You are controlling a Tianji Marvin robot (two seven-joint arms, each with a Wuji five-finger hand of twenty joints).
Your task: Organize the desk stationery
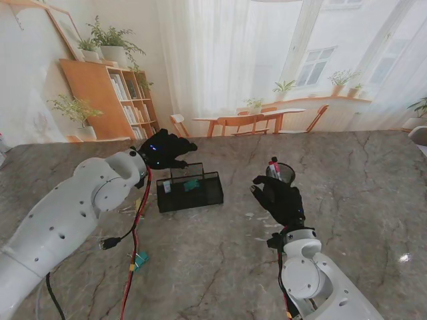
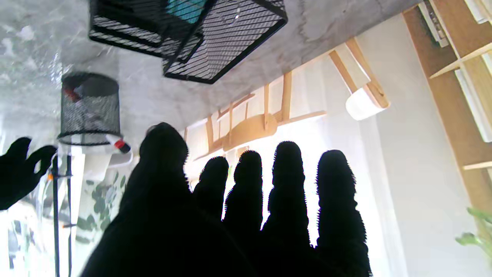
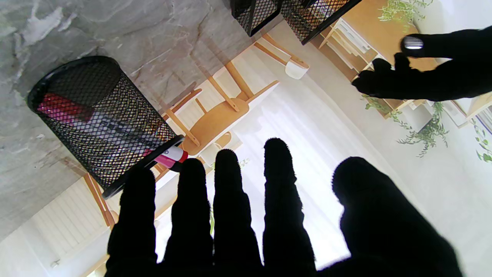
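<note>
The left hand [image 1: 165, 151] hovers with spread, empty fingers by the mesh organizer [image 1: 190, 190] on the counter [image 1: 347, 200]. The right hand [image 1: 280, 198] (also spread, empty) is near the pen cup [image 1: 282, 173] holding markers.

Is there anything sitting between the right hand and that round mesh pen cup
Nothing visible does. The right hand hovers open just on the near side of the pen cup, with only bare table around them. The mesh tray sits off to the left, out of the way.
</note>
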